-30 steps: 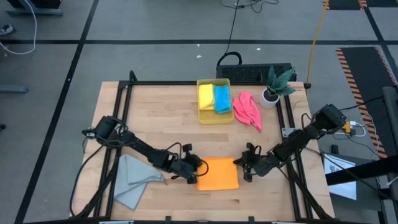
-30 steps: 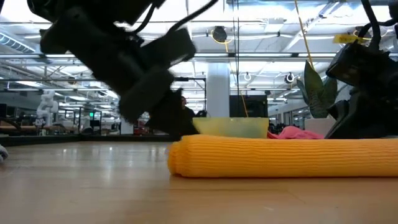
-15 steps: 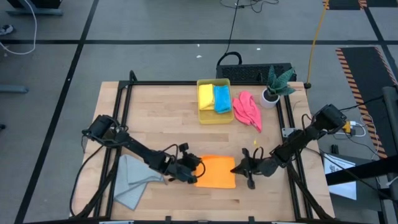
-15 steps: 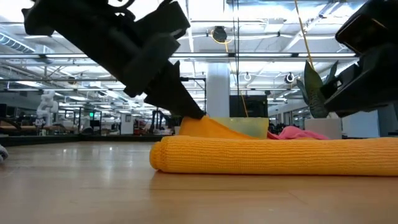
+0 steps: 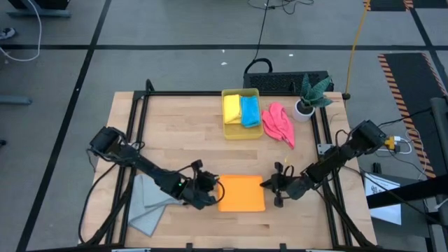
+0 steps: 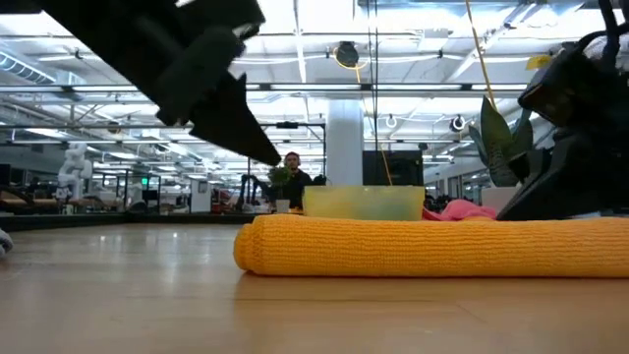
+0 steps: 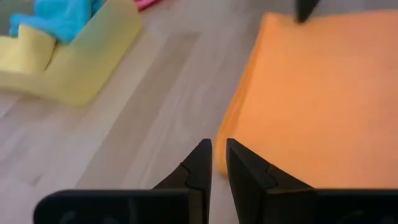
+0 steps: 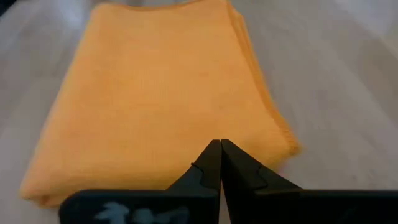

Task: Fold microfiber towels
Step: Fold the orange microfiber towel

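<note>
Looking down on a pale wooden table [image 5: 175,140] framed by black rails, with folding partly done. Near the front edge, midway between the two arms, lies a soft orange microfiber towel [image 5: 242,193], folded into a neat flat rectangle with stacked layers along its edges. Toward the back, inside a translucent yellow plastic bin [image 5: 241,134], sit a folded yellow microfiber towel [image 5: 231,109] and a folded bright blue microfiber towel [image 5: 249,110], side by side. Just beside the bin, loose and crumpled on the wood, lies a pink microfiber towel [image 5: 278,123], seemingly not yet folded. At the front corner on the left arm's side lies a light grey microfiber towel [image 5: 150,203], spread out with one corner turned over, apparently also awaiting folding. Judging from this: three cloths folded, two in the bin; orange one probably still to be moved there; pink and grey left to do.

Hovering just beside the orange towel's near edge is the left gripper [image 7: 215,155], its dark fingers only a narrow slit apart, holding nothing and not visibly touching the cloth. Facing it from the opposite edge is the right gripper [image 8: 220,163], fingers pressed fully together, empty, tips just short of the towel's fold. To the right of the pink towel stands a small green-leaved plant in a white pot [image 5: 310,94].
</note>
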Available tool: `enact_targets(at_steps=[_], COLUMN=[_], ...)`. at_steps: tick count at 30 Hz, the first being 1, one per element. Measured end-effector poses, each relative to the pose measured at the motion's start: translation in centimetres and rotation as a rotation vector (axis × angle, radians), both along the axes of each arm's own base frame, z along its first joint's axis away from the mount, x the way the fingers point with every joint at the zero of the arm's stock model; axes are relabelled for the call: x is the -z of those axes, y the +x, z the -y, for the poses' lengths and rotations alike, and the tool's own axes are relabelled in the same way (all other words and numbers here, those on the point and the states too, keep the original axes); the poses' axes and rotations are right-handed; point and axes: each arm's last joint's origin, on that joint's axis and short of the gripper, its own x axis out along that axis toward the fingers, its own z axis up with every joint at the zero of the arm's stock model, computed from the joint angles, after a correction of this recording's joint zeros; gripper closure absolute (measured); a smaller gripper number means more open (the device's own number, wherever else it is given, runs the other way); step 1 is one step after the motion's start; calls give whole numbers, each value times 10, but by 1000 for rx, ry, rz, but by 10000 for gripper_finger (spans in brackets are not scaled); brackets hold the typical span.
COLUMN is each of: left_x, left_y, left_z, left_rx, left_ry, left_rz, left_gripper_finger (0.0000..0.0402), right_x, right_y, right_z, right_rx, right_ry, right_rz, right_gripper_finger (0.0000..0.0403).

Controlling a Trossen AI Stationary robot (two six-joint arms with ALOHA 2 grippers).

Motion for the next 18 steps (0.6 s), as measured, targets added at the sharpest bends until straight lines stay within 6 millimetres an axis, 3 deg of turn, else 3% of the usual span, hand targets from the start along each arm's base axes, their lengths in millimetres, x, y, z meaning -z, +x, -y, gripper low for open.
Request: enact_targets(at_steps=[5,9,12,18], left_x=[-3,7,22,47], left_y=[10,22,27,31], left_z=[8,10,8,-7], left_rx=[127,312,366,301], left_ry=[-42,-107,-146,-119], left_rz=[58,38,-5,-100], left_gripper_finger=[350,350,350,350], right_x=[-14,-20,-11,8], right_y=[1,4,6,9], right_z=[-3,-4,2,10], right_rx=[-30,-43,-17,16], right_ry=[14,44,41,12], right_rz=[72,112,61,-28], right_gripper_finger=[403,403,403,403])
